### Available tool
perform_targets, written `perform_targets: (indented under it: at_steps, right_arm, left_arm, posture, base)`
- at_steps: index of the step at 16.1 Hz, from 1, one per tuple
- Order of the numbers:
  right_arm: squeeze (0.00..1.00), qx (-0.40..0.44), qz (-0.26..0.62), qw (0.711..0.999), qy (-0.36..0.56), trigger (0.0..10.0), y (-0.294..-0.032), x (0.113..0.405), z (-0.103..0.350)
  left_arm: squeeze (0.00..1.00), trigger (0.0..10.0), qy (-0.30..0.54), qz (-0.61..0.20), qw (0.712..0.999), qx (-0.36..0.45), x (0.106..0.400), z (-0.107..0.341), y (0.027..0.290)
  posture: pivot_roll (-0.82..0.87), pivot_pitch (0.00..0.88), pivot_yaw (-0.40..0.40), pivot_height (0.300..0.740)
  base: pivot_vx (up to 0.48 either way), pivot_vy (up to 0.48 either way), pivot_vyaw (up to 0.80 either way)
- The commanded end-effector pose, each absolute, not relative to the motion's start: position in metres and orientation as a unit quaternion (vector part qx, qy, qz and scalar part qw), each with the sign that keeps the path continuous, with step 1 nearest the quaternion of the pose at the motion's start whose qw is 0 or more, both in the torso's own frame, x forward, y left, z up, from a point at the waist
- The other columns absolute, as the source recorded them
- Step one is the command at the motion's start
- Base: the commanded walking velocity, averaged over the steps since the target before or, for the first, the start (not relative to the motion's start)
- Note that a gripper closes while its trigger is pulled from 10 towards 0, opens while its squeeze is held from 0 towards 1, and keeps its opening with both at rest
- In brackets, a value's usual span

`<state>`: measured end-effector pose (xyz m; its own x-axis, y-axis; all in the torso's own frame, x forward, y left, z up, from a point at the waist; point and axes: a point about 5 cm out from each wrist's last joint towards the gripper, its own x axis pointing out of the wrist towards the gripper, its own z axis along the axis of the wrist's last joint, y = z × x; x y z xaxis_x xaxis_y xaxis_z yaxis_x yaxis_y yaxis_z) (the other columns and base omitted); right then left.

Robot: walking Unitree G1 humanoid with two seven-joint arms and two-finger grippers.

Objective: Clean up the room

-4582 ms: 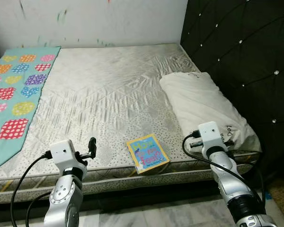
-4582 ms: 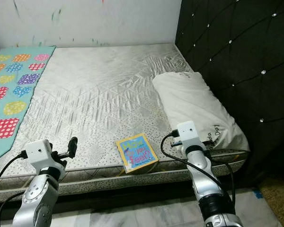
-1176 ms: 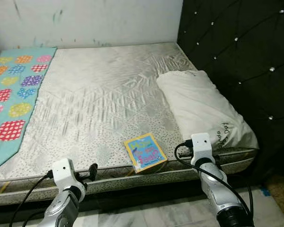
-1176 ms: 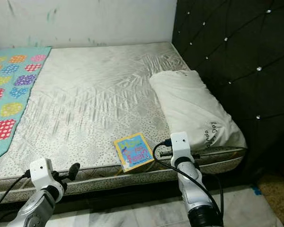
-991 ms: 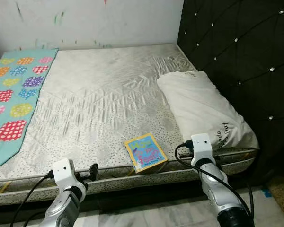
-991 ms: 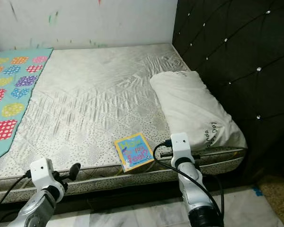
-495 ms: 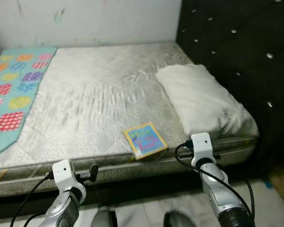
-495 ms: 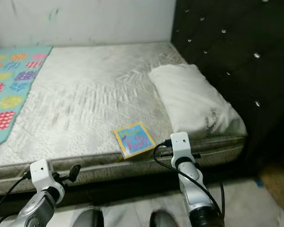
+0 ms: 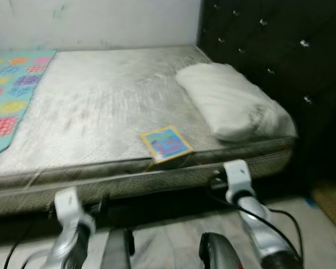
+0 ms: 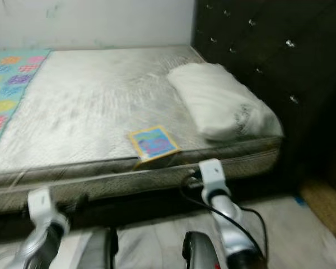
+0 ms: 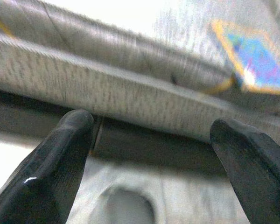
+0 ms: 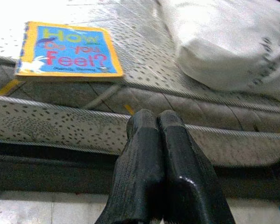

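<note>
Room: bedroom, pale wall (image 9: 101,22) at 12 o'clock, dark tufted headboard (image 9: 269,50) at 2 o'clock, light marble-like floor (image 10: 302,224) at 6 o'clock; head views are blurred.
Bed: 1 bare quilted mattress (image 9: 101,106), grey-white, speckled side band facing the robot.
Writing: 1 book (image 12: 67,49), blue cover with yellow border, title reads "How Do You Feel?"; a smaller line under it is too small to read.
Book place: flat on the mattress at its near edge, one corner just over the edge, between the 2 arms in the head views, near the pillow but apart from it.
Pillow: 1 white pillow (image 9: 229,101) at 2 o'clock, lying along the headboard side; dark handwriting on its near end, not legible.
Blanket: 1 teal blanket (image 9: 11,89) with coloured patches at 10 o'clock on the mattress.
Left tool: left tool (image 11: 154,154) spread wide, 2 black fingers (image 11: 51,163) well apart, empty, held low before the mattress side.
Right tool: right tool (image 12: 158,135) closed, 2 fingers (image 12: 140,177) pressed together, holding nothing, below the mattress edge and below the book.
Feet: 2 dark rounded robot feet (image 9: 218,255) on the floor at 6 o'clock.
</note>
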<state>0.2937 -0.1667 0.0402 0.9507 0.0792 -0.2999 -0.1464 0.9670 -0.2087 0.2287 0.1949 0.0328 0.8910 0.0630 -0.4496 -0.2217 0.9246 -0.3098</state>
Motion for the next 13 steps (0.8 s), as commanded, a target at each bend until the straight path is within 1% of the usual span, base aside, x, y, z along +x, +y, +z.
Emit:
perform_targets:
  at_steps: [1,2,6,8,13]
  right_arm:
    - [0.00,-0.115,0.074,0.982,0.128,10.0,-0.159,0.299,0.048]
    - [0.00,-0.120,0.096,0.981,0.117,10.0,-0.155,0.298,0.050]
    - [0.00,-0.115,0.114,0.980,0.112,10.0,-0.149,0.298,0.051]
    - [0.00,-0.113,0.115,0.980,0.115,10.0,-0.150,0.298,0.050]
    - [0.00,-0.110,0.128,0.978,0.120,10.0,-0.148,0.296,0.048]
  left_arm:
    - [0.00,10.0,0.235,0.084,0.952,-0.179,0.222,0.026,0.196]
    - [0.00,10.0,0.235,0.084,0.952,-0.178,0.222,0.027,0.196]
    - [0.00,10.0,0.234,0.082,0.953,-0.174,0.223,0.026,0.196]
    - [0.00,10.0,0.231,0.077,0.954,-0.176,0.223,0.027,0.194]
    - [0.00,10.0,0.234,0.073,0.953,-0.176,0.223,0.026,0.193]
  posture:
    - [0.00,0.000,0.023,0.601]
    - [0.00,0.000,0.023,0.601]
    - [0.01,0.000,0.023,0.601]
    - [0.01,0.000,0.023,0.601]
    - [0.00,0.000,0.022,0.601]
  base:
    - [0.000,0.000,0.00]
    - [0.000,0.000,0.00]
    - [0.000,0.000,0.71]
    - [0.000,0.000,0.00]
    - [0.282,0.000,0.00]
